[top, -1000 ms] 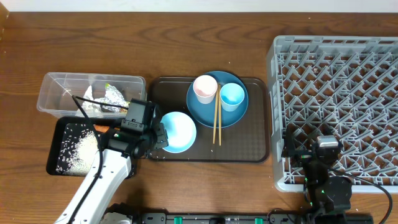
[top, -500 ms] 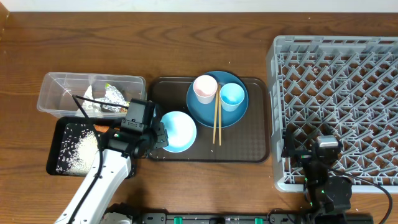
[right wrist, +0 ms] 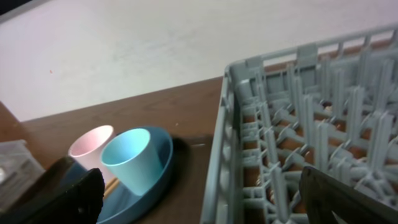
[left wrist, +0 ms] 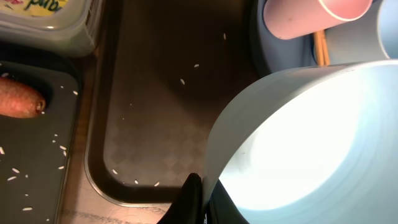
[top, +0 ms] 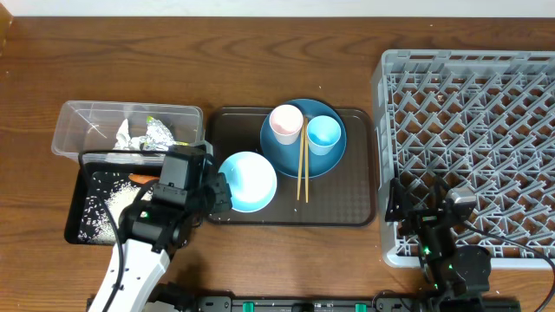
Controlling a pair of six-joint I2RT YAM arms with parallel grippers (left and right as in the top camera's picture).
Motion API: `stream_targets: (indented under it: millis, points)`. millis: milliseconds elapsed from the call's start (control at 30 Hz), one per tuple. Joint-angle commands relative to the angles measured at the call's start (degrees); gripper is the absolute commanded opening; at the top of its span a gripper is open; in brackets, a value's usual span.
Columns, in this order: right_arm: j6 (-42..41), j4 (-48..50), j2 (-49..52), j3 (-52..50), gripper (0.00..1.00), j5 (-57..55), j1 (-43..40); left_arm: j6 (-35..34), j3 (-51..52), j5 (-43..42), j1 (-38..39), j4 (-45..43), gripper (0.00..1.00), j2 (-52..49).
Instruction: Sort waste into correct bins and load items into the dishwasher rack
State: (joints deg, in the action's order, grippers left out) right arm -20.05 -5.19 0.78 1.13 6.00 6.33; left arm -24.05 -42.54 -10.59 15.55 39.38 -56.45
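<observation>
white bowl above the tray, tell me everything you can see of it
The white bowl is round, smooth and glossy, pale bluish-white inside and empty. It is open side up held in the air above the front left of the brown serving tray, just left of the blue plate. The left gripper holds it by its left rim, one dark finger against the outer wall.

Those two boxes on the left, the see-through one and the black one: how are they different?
The clear tub is see-through and deeper; the black tray is opaque and shallow. The clear tub holds tissue and foil; the black tray holds rice and a carrot. Both are rectangular, side by side.
</observation>
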Motion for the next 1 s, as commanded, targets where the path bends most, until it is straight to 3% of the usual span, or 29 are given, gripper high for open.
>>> stream_targets:
  millis: [0,233,567,800,867,967]
  points:
    - [-4.3,-4.4,0.5,7.2,0.99,2.2,-0.3,0.5,0.3,-0.5,0.2,0.5,0.06,0.6]
    - [-3.0,-25.4,11.1,33.4,0.99,-0.5,-0.3,0.5,0.3,-0.3,0.2,0.7,0.06,0.6]
    - [-2.6,-58.2,43.7,71.3,0.99,4.0,-0.3,0.5,0.3,1.2,0.2,0.8,0.06,0.6]
    - [-2.5,-58.5,54.3,80.8,0.99,15.8,-0.3,0.5,0.3,1.2,0.2,0.8,0.06,0.6]
    - [-2.6,-59.2,56.0,80.7,0.62,16.2,0.0,0.5,0.3,1.2,0.2,0.8,0.06,0.6]
    - [-2.6,-60.9,57.6,80.1,0.49,13.6,2.0,0.5,0.3,1.2,0.2,0.8,0.06,0.6]
